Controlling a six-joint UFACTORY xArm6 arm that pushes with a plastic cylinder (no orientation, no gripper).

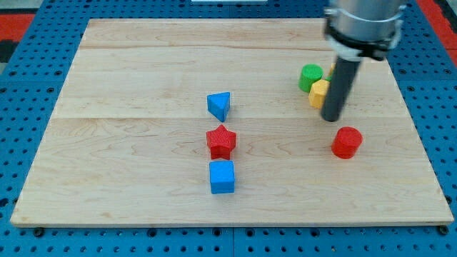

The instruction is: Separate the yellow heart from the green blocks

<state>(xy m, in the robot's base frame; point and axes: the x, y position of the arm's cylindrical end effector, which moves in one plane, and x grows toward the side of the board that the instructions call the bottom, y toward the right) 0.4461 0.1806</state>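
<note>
A yellow block (318, 93), partly hidden behind my rod, sits at the view's upper right; its shape is hexagonal. A green round block (310, 76) touches it just above and to the left. A sliver of another yellow block (332, 71) shows right of the green one, behind the rod. My tip (332, 118) moves low over the board just below and right of the yellow block, close to it. The rod hides the yellow block's right side.
A red cylinder (347, 142) lies below and right of my tip. A blue triangle (220, 106), a red star (221, 141) and a blue cube (222, 176) stand in a column at the middle. The wooden board (128, 143) lies on a blue pegboard.
</note>
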